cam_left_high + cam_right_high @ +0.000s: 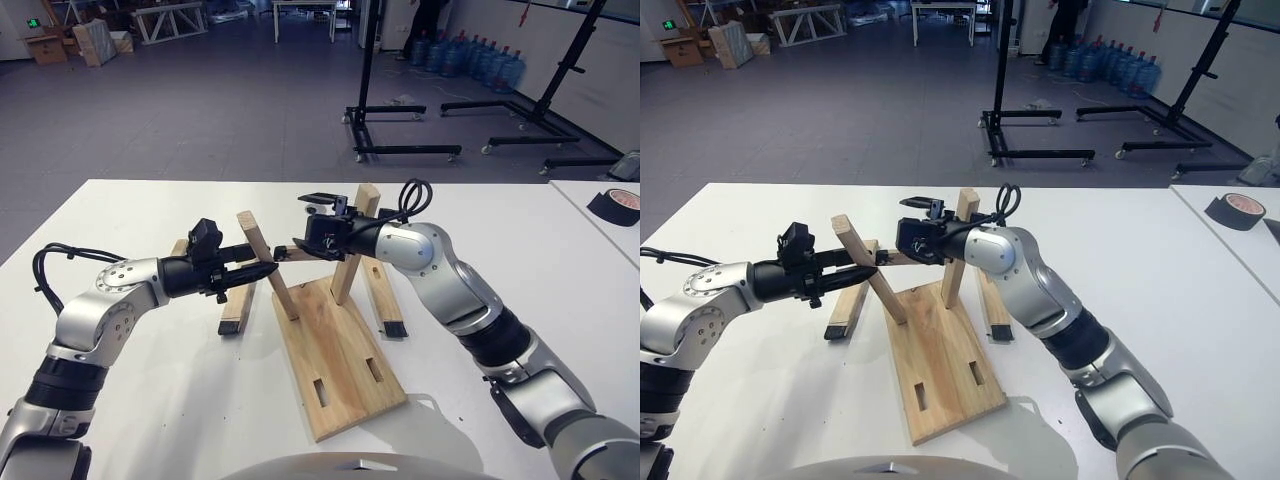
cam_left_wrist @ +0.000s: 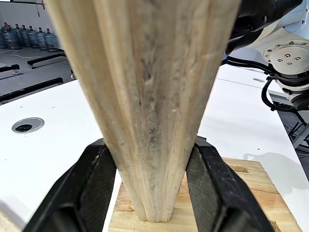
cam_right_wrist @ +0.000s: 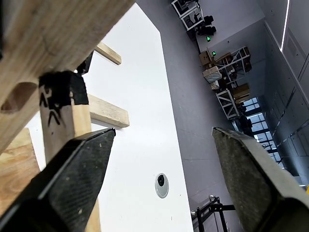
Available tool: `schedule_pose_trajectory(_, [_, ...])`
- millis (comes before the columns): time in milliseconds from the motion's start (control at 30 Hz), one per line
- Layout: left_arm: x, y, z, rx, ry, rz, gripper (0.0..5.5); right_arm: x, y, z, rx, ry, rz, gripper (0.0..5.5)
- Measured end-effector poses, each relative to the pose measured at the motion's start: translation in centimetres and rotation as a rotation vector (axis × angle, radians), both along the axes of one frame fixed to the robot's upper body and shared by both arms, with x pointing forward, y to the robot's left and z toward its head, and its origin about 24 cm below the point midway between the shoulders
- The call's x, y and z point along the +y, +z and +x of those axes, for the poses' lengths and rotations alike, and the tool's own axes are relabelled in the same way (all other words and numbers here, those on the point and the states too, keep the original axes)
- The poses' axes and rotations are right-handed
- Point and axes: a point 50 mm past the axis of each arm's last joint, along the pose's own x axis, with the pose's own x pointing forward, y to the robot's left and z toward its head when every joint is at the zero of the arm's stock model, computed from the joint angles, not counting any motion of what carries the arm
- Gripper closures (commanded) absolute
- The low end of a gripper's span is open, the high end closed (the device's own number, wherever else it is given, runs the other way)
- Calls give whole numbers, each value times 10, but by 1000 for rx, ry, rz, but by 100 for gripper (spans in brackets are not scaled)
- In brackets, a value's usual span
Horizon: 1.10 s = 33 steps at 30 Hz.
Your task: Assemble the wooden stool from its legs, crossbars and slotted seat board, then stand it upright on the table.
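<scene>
Currently, we find the slotted seat board lying flat on the white table, near centre. Two legs stand in it: the left leg tilts toward the far left, and the right leg leans slightly toward the far right. A crossbar sits between them at mid height. We see the left gripper clenched on the left leg, its fingers pressed against both sides of the wood. The right gripper is released, jaws spread wide, at the crossbar beside the right leg. A left loose leg lies flat left of the board; a right loose leg lies flat right of it. A tape roll rests far right.
</scene>
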Motion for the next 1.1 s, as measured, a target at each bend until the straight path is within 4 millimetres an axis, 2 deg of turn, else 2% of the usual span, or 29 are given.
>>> schedule_pose_trajectory(267, [-7,-2,-12,5,37,-25,349,-1,0,-2,-28,24,-17,179])
schedule_pose_trajectory(600, [3,-9,-8,26,46,-65,349,-3,-3,-4,-47,32,-4,179])
schedule_pose_trajectory(767, [1,-12,-8,20,33,-66,349,-6,-5,-5,-53,19,2,179])
schedule_pose_trajectory(833, [-1,-10,-10,9,24,-45,349,-9,-5,-7,-50,11,13,179])
schedule_pose_trajectory(967, [-3,-5,-12,-15,17,16,349,-29,-7,-4,-8,-56,10,179])
schedule_pose_trajectory(1100, [-4,-1,-14,-28,5,55,349,-31,-2,-3,15,-63,40,179])
